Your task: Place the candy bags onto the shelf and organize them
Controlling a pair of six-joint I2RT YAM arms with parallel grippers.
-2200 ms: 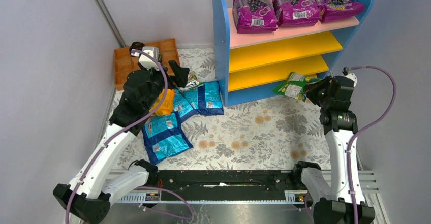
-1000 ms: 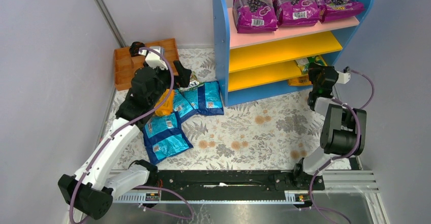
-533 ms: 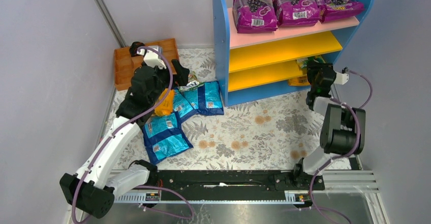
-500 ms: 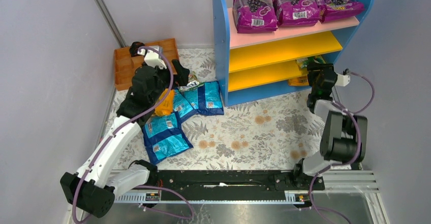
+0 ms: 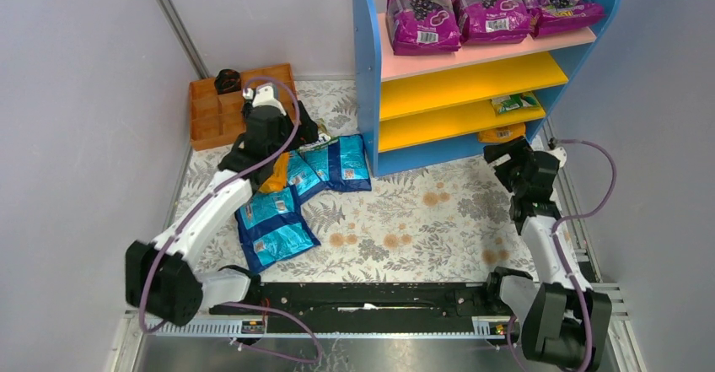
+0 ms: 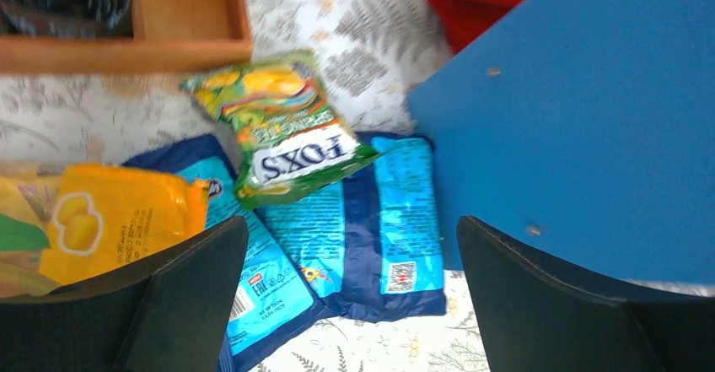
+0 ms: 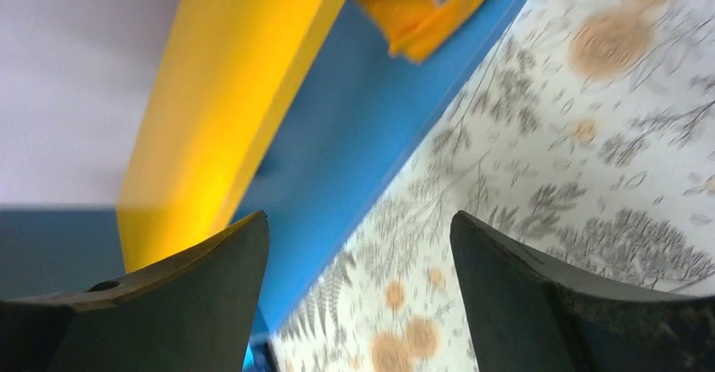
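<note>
So from the top camera, the shelf [image 5: 368, 68] sits at the back right with three purple grape bags [image 5: 493, 5] lined up on its pink board. One green-yellow bag [image 5: 514, 102] lies at the right end of the lower yellow board, and a shelved orange bag [image 5: 499, 133] pokes out from under that board at floor level. The right gripper [image 5: 502, 156] hangs just in front of that orange bag, apart from it as far as I can see, jaws spread with nothing in them. Over on the left of the floral mat [image 5: 422, 220] is the loose pile: blue bags [image 5: 274, 229] overlapping each other and a loose orange bag [image 5: 274, 174] partly hidden by the arm. The left gripper [image 5: 306, 129] is over the far end of the pile, near the wooden tray [image 5: 211, 115]. Left wrist cam: jaws wide apart and empty, the fingers [image 6: 181, 296] framing the pile below. A FOXS bag [image 6: 278, 127] in green and yellow lies on top of the blue bags, the loose orange bag touches them on the left, and the shelf's blue side panel is just beside the rightmost blue one. The tray's corner shows top left. Right wrist cam is blurry, but the fingertips [image 7: 540, 296] clearly stand apart with nothing between them, facing a yellow board, the orange bag under it and the mat.
</note>
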